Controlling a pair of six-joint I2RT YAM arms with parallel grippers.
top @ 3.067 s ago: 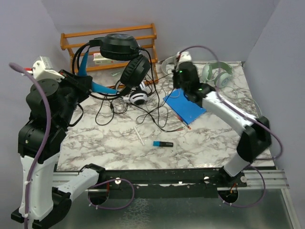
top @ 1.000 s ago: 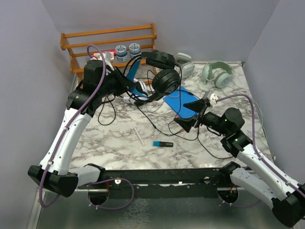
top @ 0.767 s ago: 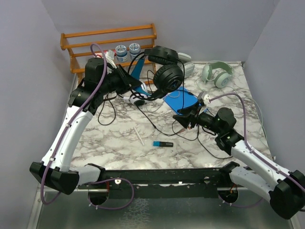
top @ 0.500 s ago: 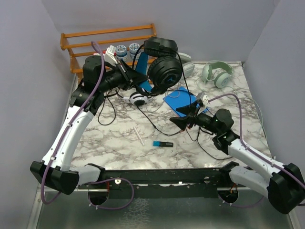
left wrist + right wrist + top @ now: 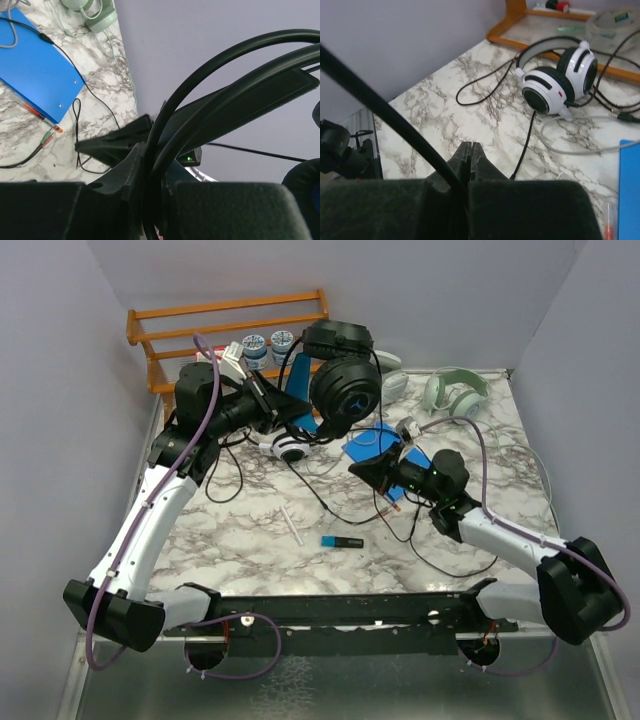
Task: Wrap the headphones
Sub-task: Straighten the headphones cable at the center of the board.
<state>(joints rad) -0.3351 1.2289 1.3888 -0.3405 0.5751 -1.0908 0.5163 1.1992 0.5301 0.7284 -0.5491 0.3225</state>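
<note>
My left gripper (image 5: 297,412) is shut on the headband of the all-black headphones (image 5: 343,378) and holds them raised above the back of the table. In the left wrist view the headband (image 5: 210,95) runs between the jaws of the left gripper (image 5: 156,170). Their thin black cable (image 5: 318,495) hangs down to the table. My right gripper (image 5: 360,468) is shut on this cable (image 5: 380,107) just below the earcups, and in the right wrist view its jaws (image 5: 470,149) are pressed together. The white-and-black headphones (image 5: 290,446) (image 5: 555,85) lie on the table. The pale grey-white headphones (image 5: 455,395) (image 5: 92,12) lie at the back right.
A blue notebook (image 5: 383,448) (image 5: 35,70) lies under the right arm. A blue marker (image 5: 342,541) and a white pen (image 5: 292,524) lie mid-table. A wooden rack (image 5: 230,320) with jars (image 5: 268,342) stands at the back left. Loose cables (image 5: 225,475) tangle on the left.
My left gripper has moved the black headphones a little lower and to the right. My right gripper has moved toward the front of the table.
</note>
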